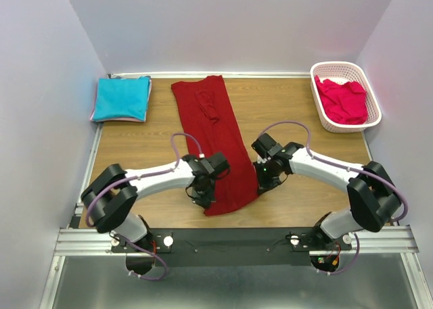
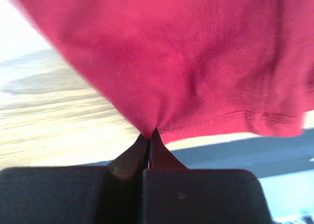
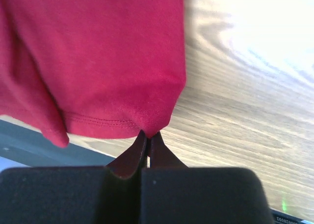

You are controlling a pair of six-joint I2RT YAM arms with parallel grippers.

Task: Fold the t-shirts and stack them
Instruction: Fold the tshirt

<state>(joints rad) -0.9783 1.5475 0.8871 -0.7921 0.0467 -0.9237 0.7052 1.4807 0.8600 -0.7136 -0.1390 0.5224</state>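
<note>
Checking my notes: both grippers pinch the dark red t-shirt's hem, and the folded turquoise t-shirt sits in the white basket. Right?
No: the top external view shows the folded turquoise cloth t-shirt at the wooden table's far-left corner; the white latticed plastic basket holds a pinkish-red t-shirt.

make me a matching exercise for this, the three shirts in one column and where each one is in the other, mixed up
Things
1. dark red t-shirt
2. turquoise t-shirt
3. pinkish-red t-shirt

Places
A. crumpled inside the white basket at the far right
B. laid out long in the middle of the table, near end pinched by the left tool and right tool
C. folded flat in the far left corner

Pairs: 1-B, 2-C, 3-A
</note>
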